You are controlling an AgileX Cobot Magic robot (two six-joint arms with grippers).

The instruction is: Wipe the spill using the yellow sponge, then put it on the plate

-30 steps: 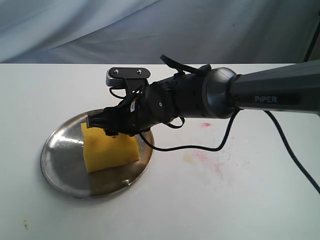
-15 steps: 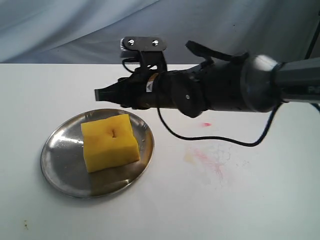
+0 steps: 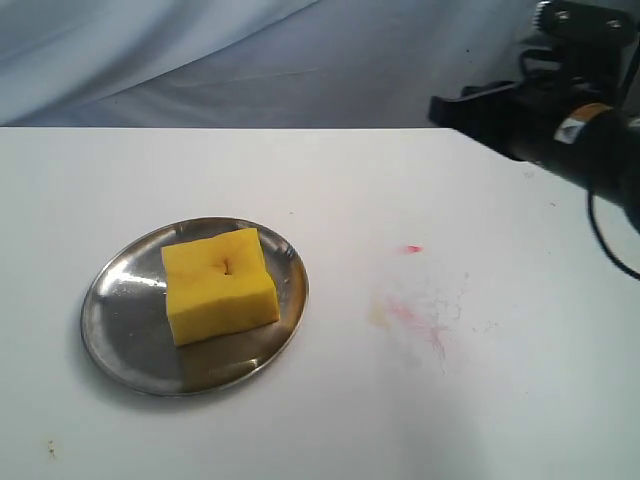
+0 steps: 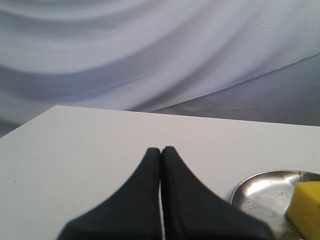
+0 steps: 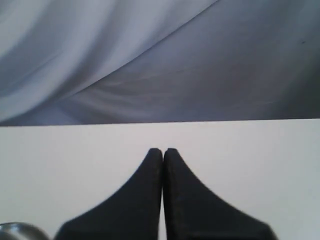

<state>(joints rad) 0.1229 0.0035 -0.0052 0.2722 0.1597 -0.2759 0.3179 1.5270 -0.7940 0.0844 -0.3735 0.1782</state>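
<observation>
So, the yellow sponge (image 3: 220, 285) is seen lying flat on the plate (image 3: 110, 335), set a bit toward the far side of the dish, with the small dark dent on its top facing up. It's gripped by neither claw. The plate is parked on the left part of the white counter (image 3: 320, 420), and some of its shiny bare metal is left showing around the sponge, mostly on the near side.

The spill (image 3: 412, 318) is found to the right of the plate and clearly apart from it. It's made up of faint pinkish-red streaks with a pale yellowish smudge at the left end. A tiny red dot (image 3: 412, 249) is spotted a little further back on the counter.

The right claw (image 3: 440, 110) is held up in the top right of the exterior view, pointed left, well apart from both plate and spill. In the right wrist view its black jaws are pressed together with nothing caught between them.

The left claw (image 4: 161, 150) isn't picked up by the exterior view. In the left wrist view it's likewise closed on nothing, above bare counter, with the plate and a corner of the sponge seen nearby.

Everything is backed by a grey-blue cloth backdrop (image 3: 200, 60).
</observation>
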